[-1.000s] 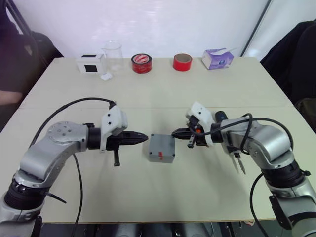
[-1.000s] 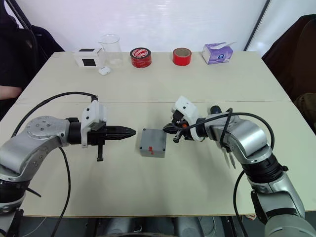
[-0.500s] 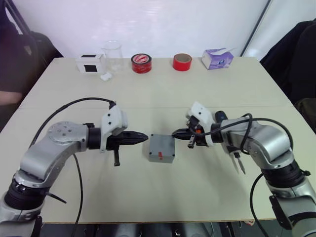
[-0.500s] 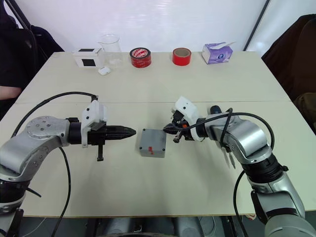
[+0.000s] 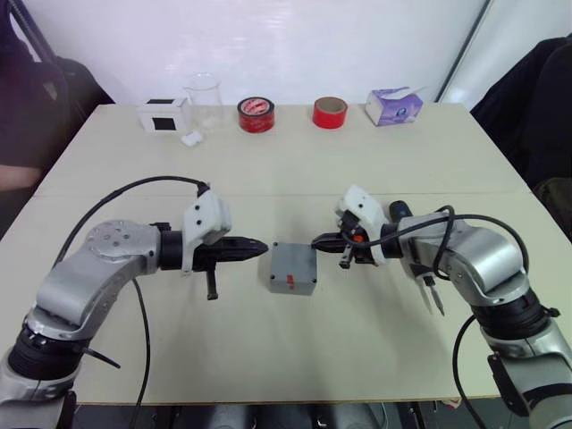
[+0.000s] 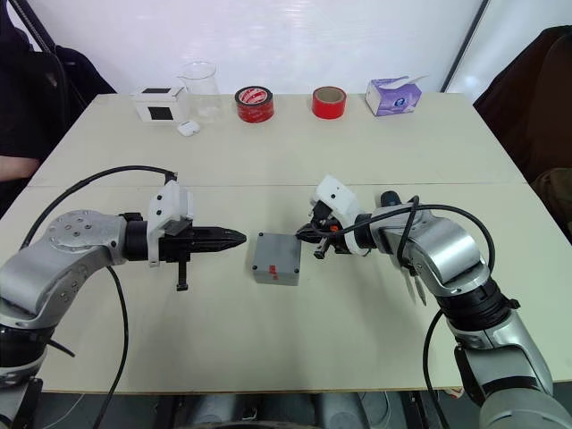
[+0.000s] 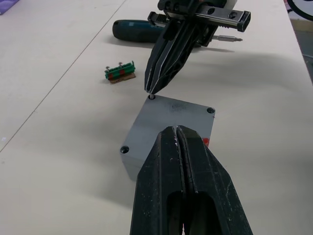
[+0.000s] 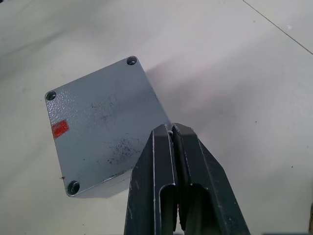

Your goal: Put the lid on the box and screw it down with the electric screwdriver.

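The box [image 5: 293, 268] is seated on the bench [image 5: 295, 179], near its centre, between the two arms. The lid [image 7: 168, 128] is found resting flush on top of it, with screw holes visible at the corners. A red mark is noted on the side of the box facing the near edge of the bench.

The left tool [image 5: 259, 248] is held level just beside the left side of the box, its two black fingers pressed together and nothing gripped between them. The right tool [image 5: 318, 242] is held at the box's far right corner, its fingers closed on a small screw, the tips at a corner screw hole of the lid.

The electric screwdriver [image 7: 142, 30] is seen lying on the bench behind the right tool, unheld. A small green and red component [image 7: 120, 72] lies near it.

Along the far edge of the bench are ranged a white box with a black square [image 5: 164, 116], a clear beaker [image 5: 204, 96], two rolls of red tape [image 5: 256, 114], and a purple tissue box [image 5: 394, 106].
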Action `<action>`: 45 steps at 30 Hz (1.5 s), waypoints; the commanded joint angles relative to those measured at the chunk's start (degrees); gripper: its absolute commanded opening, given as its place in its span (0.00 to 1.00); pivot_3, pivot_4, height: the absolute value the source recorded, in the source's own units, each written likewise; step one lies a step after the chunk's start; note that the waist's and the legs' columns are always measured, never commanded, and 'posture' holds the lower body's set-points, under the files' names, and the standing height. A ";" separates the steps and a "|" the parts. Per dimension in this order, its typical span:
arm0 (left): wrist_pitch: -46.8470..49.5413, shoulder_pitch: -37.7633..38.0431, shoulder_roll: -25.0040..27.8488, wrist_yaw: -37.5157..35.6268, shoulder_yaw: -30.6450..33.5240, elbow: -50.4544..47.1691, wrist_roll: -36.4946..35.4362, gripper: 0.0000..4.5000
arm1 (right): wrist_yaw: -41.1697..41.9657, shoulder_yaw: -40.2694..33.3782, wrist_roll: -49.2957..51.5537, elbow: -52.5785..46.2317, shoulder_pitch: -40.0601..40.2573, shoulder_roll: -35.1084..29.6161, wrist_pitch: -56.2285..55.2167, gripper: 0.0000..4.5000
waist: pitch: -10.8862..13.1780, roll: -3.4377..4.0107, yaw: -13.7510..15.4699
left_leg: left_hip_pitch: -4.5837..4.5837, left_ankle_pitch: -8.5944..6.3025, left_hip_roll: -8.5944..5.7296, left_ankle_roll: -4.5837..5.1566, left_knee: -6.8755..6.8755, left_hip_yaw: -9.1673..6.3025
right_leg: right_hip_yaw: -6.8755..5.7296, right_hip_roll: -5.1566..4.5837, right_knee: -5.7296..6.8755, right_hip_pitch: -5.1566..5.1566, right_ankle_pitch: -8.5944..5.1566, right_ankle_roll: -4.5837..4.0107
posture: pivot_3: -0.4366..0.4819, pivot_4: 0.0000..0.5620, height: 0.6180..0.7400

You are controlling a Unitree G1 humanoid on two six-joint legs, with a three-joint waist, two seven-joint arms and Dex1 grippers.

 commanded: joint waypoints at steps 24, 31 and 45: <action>-2.21 -4.42 -3.42 -1.84 -2.43 -0.06 -0.58 0.00 | -0.92 -13.82 4.48 -3.60 -4.25 -13.64 18.71 1.00 | 0.04 0.06 0.14 | -0.07 -0.01 -0.02 0.01 -0.03 -0.01 | -0.09 -0.15 -0.13 -0.01 0.01 -0.02 | 0.48 0.27 1.00; -4.40 -6.99 -6.18 -3.17 -4.64 1.57 0.37 0.00 | -2.49 -4.77 1.60 6.34 -10.00 -21.84 28.59 1.00 | 0.07 0.11 -0.36 | -0.16 -0.08 -0.02 0.12 -0.17 -0.02 | -0.16 -0.20 -0.45 0.00 -0.01 -0.09 | 0.48 0.27 1.00; -5.74 -5.89 -9.09 -1.36 -5.64 -0.09 1.22 0.00 | 1.00 13.85 -5.05 32.77 -20.35 -18.23 26.13 1.00 | 0.11 0.21 0.15 | -1.10 -0.08 -0.09 0.13 -0.01 0.05 | -0.14 -0.14 -0.45 -0.90 0.06 0.02 | 0.48 0.27 1.00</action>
